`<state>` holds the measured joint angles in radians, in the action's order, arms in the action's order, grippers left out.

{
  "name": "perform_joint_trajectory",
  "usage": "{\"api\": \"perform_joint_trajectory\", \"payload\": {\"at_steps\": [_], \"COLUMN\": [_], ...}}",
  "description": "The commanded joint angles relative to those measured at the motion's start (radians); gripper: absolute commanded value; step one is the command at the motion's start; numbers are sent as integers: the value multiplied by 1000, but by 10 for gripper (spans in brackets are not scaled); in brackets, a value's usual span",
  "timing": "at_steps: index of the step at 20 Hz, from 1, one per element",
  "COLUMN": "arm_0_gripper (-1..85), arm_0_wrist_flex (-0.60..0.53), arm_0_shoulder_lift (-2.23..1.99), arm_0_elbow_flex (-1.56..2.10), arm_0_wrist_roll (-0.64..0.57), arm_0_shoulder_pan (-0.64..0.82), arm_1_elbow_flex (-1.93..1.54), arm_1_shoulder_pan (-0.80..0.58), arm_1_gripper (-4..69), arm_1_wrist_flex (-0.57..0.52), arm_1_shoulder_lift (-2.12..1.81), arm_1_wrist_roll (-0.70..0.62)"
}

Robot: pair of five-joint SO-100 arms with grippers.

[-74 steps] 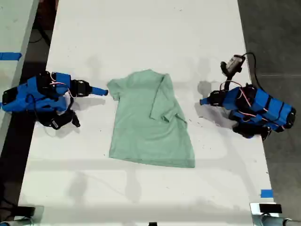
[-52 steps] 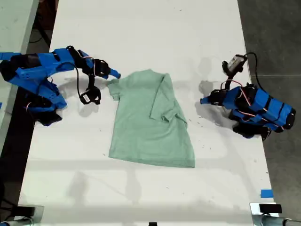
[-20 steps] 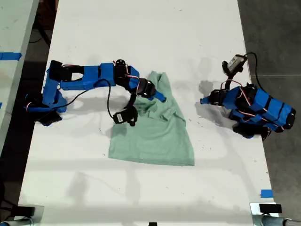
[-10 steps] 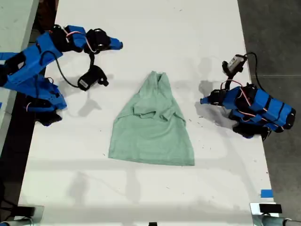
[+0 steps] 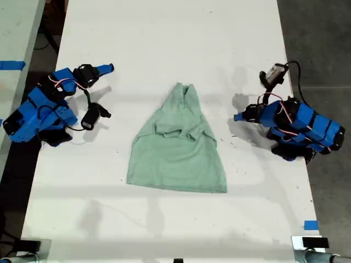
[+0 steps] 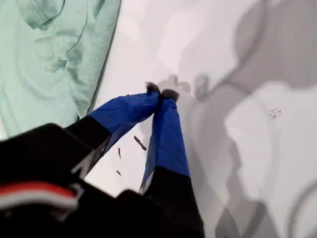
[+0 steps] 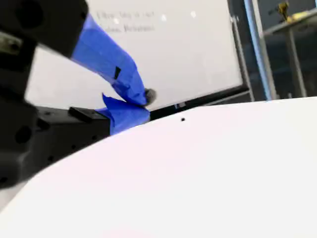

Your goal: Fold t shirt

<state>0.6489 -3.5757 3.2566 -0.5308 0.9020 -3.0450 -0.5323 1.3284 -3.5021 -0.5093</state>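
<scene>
One small pale mint-green cloth t shirt (image 5: 178, 148), lying mid-way along the long white table (image 5: 164, 33), sleeves folded inward, narrow at the collar and wide at the hem. Two blue arms, one at each long edge, both clear of the cloth. My first gripper (image 5: 237, 117), at the exterior view's right, clenched on nothing with its tips just above the bare tabletop near the shirt's edge. My second gripper (image 5: 109, 68), at the exterior view's left, likewise pinched shut and empty. Wide bare table beyond collar and hem. Two blue tape marks (image 5: 311, 224). Faint whiteboard (image 7: 188, 49) writing, unreadable.
</scene>
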Motion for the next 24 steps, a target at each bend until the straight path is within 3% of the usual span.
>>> {"api": "perform_joint_trajectory", "payload": {"at_steps": [1, 5, 24], "arm_0_gripper": [-2, -2, -2], "arm_0_wrist_flex": [28, 63, 67], "arm_0_shoulder_lift": [-25, -26, -26], "arm_0_elbow_flex": [41, 41, 41], "arm_0_wrist_roll": [60, 115, 117], "arm_0_shoulder_pan": [15, 21, 26], "arm_1_elbow_flex": [-49, -48, -48], "arm_1_shoulder_pan": [5, 6, 6], "arm_1_gripper": [12, 12, 12], "arm_1_wrist_flex": [-2, 0, 3], "arm_1_shoulder_lift": [-11, -11, -11], "arm_1_wrist_roll": [15, 20, 20]}}
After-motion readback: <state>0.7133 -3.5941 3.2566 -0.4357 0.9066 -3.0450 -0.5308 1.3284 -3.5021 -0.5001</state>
